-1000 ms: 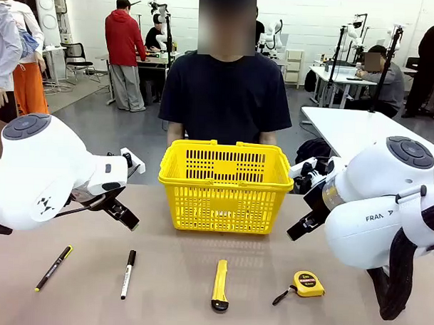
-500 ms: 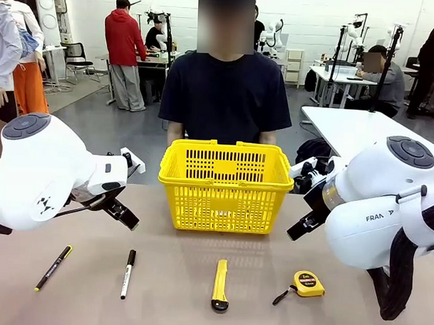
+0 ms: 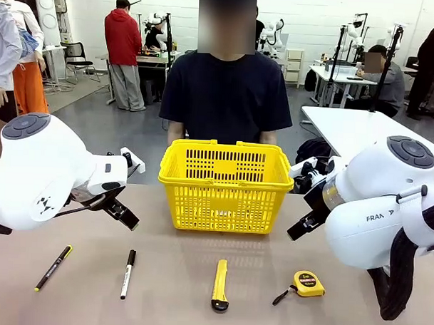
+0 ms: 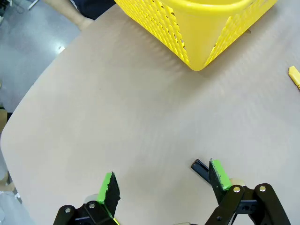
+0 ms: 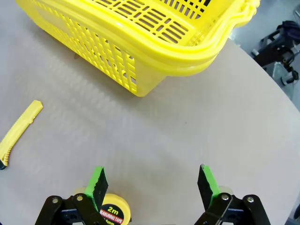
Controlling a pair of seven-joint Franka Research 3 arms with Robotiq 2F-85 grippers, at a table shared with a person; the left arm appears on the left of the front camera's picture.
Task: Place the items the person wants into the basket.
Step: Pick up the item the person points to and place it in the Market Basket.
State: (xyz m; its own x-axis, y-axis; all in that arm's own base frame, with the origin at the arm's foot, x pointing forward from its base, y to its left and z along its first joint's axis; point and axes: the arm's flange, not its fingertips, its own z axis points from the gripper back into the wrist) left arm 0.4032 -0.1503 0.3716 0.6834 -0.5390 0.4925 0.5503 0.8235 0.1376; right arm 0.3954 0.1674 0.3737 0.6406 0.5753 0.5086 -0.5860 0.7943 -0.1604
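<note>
Two black pens lie on the tan desk (image 3: pixel 177 289), lower left of frame. The left pen (image 3: pixel 53 268) has a yellow clip and lies angled. The second pen (image 3: pixel 128 273) has a pale barrel section and lies nearly straight up the frame. They're apart, not touching.

Background: a person in a red hoodie (image 3: pixel 123 38) stands upper left, back to the camera. A seated person in grey (image 3: pixel 385 79) is upper right. There's a white table (image 3: pixel 346 128) at mid right, with a black bag (image 3: pixel 314 148) on the floor beside it.
</note>
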